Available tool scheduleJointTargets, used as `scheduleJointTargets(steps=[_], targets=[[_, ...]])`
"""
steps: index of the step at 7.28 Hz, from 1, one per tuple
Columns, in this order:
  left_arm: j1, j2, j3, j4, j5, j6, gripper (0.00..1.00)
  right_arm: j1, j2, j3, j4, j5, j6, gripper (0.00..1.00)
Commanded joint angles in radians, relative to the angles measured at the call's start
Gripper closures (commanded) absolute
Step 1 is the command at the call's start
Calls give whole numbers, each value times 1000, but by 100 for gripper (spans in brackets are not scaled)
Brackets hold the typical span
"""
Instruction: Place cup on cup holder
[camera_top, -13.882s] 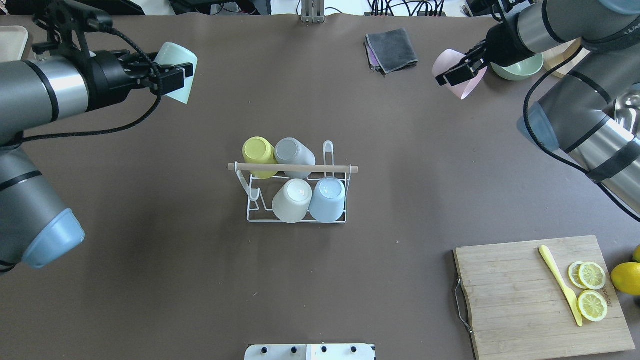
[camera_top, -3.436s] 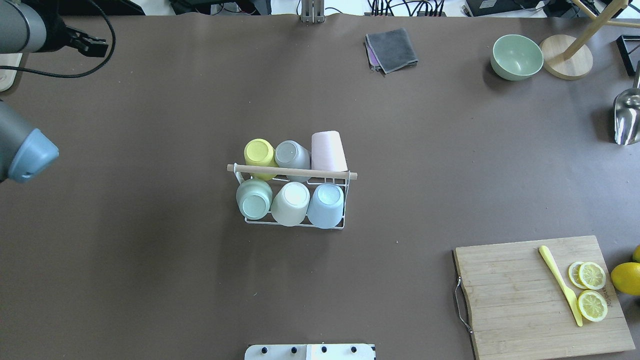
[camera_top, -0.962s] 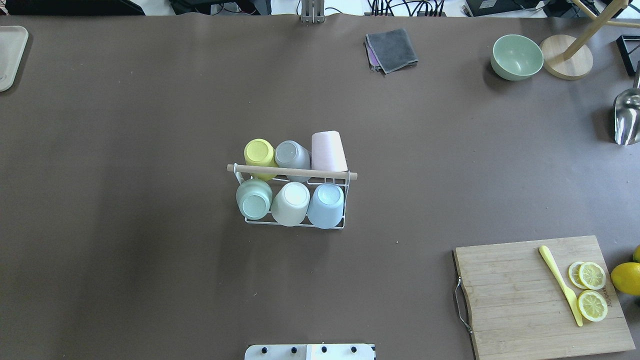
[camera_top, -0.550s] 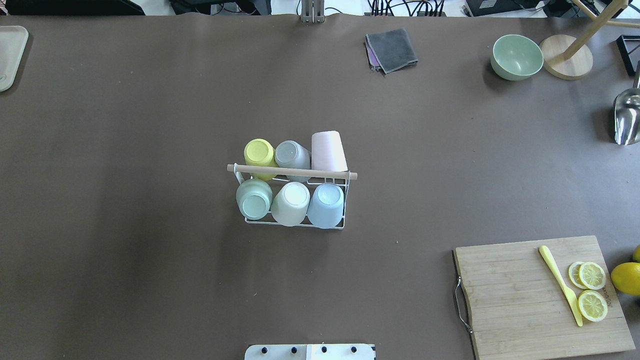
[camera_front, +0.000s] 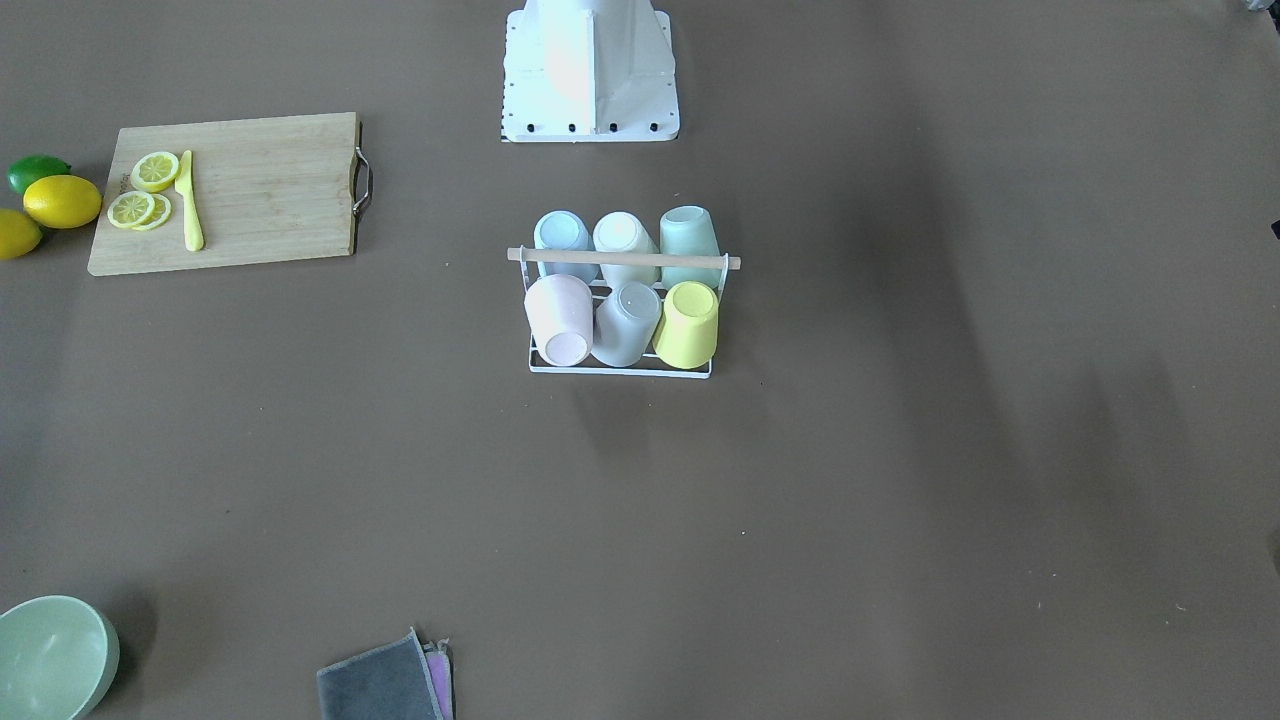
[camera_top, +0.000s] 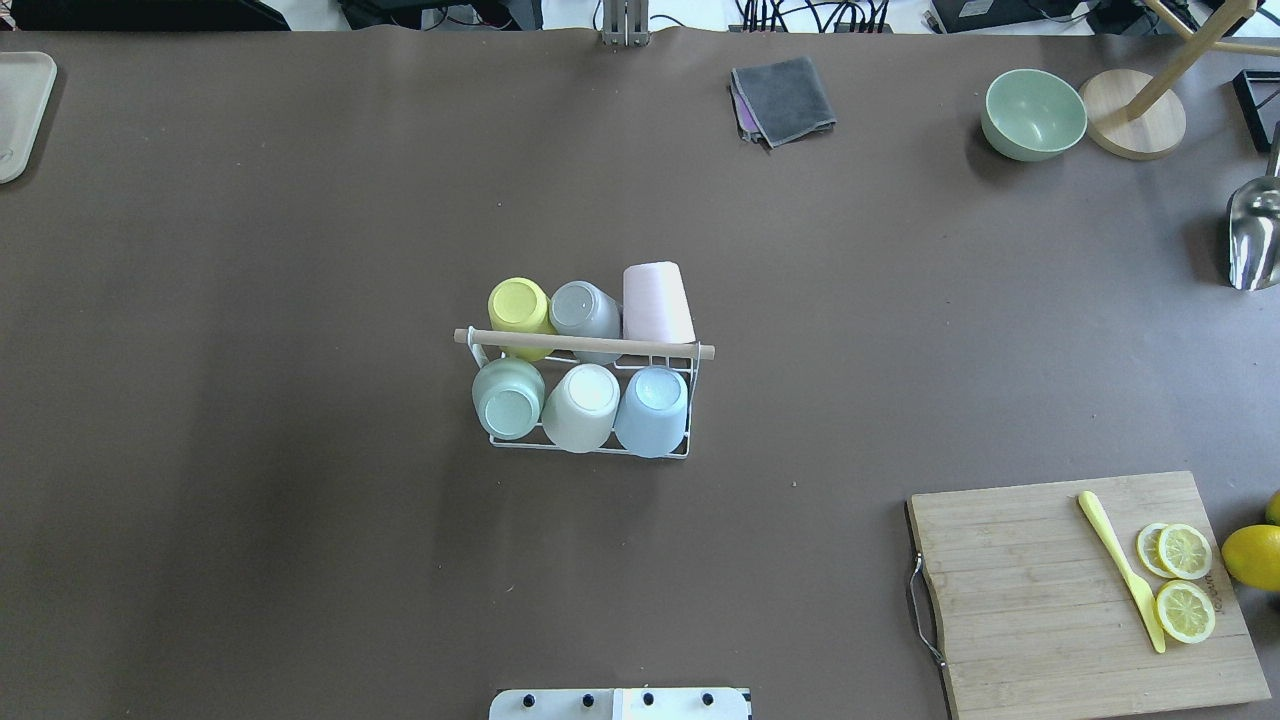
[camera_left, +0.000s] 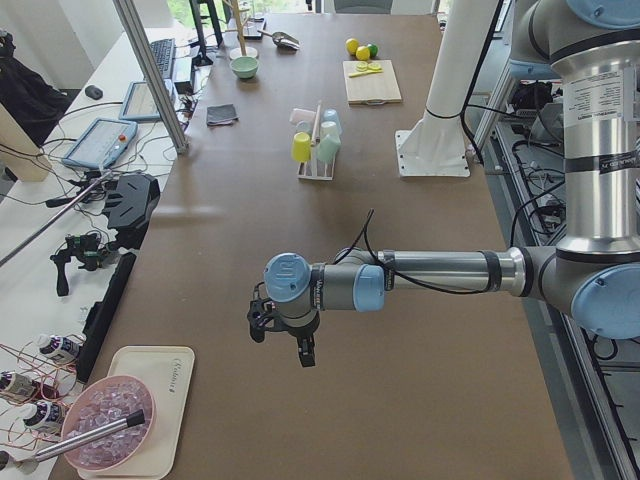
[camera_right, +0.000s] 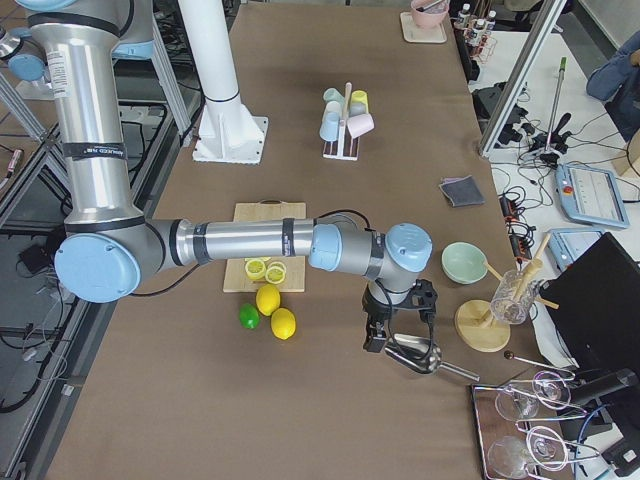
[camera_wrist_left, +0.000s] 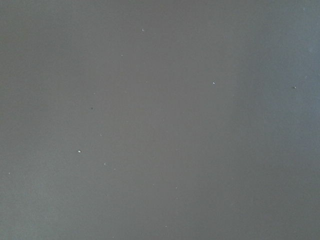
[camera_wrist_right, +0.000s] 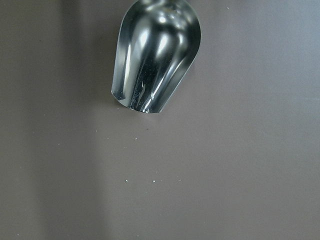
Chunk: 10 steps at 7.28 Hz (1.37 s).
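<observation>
Standing behind the robot and taking 12 o'clock as straight across the worktop (camera_top: 300, 250), I am seeing the cup holder (camera_top: 590, 345) sitting mid-table. A grey cloth (camera_top: 785, 98) is lying at its 1 o'clock, a green bowl (camera_top: 1033, 113) is sitting at 2 o'clock, a metal scoop (camera_top: 1250, 240) is resting near 3 o'clock and a cutting board (camera_top: 1050, 600) with lemon slices (camera_top: 1183, 580) and a yellow knife (camera_top: 1120, 570) is lying at 4 o'clock, all well apart from the holder.

The holder's long axis, along its wooden rod, is running from 9 to 3 o'clock. Six cups are filling it in two rows. On the 12 o'clock side are sitting a yellow cup (camera_top: 518, 305), a grey cup (camera_top: 583, 308) and a pink cup (camera_top: 657, 300). On the 6 o'clock side are sitting a green cup (camera_top: 507, 398), a cream cup (camera_top: 581, 405) and a blue cup (camera_top: 652, 408). The pink one is showing its side, lengthwise 12 to 6.

The left end effector (camera_left: 283, 335) is hanging over bare worktop and the right end effector (camera_right: 400, 335) is hovering over bare worktop beside the scoop. I cannot tell how far either is parted.
</observation>
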Motion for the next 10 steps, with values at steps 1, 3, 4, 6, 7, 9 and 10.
scheduleJointTargets(steps=[1,3,4,6,7,9,10], targets=[[0,0,1,0,0,0,2,0,-2,1,0,0,0,0],[0,2,3,0,2,6,2,0,-2,2,0,0,0,0],[0,2,6,0,2,6,2,0,-2,4,0,0,0,0],[0,0,6,0,2,6,2,0,0,4,0,2,0,0],[0,0,6,0,2,6,2,0,-2,2,0,12,0,0],[-13,2,3,0,2,8,2,0,-2,2,0,14,0,0],[-13,2,4,0,2,8,2,0,-5,2,0,14,0,0]])
